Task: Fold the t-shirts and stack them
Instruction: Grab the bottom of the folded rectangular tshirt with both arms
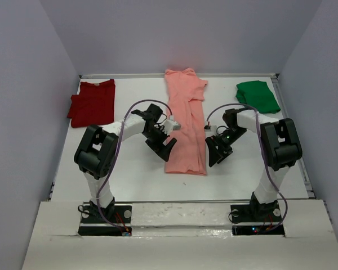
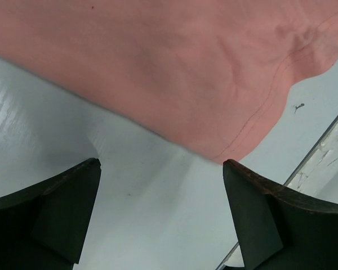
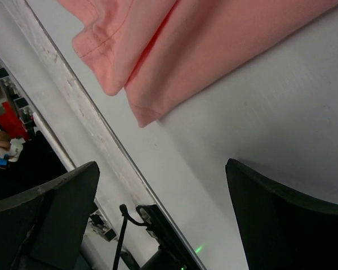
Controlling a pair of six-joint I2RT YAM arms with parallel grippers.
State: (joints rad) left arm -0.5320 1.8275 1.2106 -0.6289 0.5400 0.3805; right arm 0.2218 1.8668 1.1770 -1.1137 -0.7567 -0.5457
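White desk, pale walls all round. The salmon-pink t-shirt lies down the middle, folded into a long strip. The left hand hovers just beside its left edge, jaws spread wide and gripping nothing. The right hand is just off the right edge, equally wide and empty. The dark red t-shirt lies far left and the green t-shirt far right.
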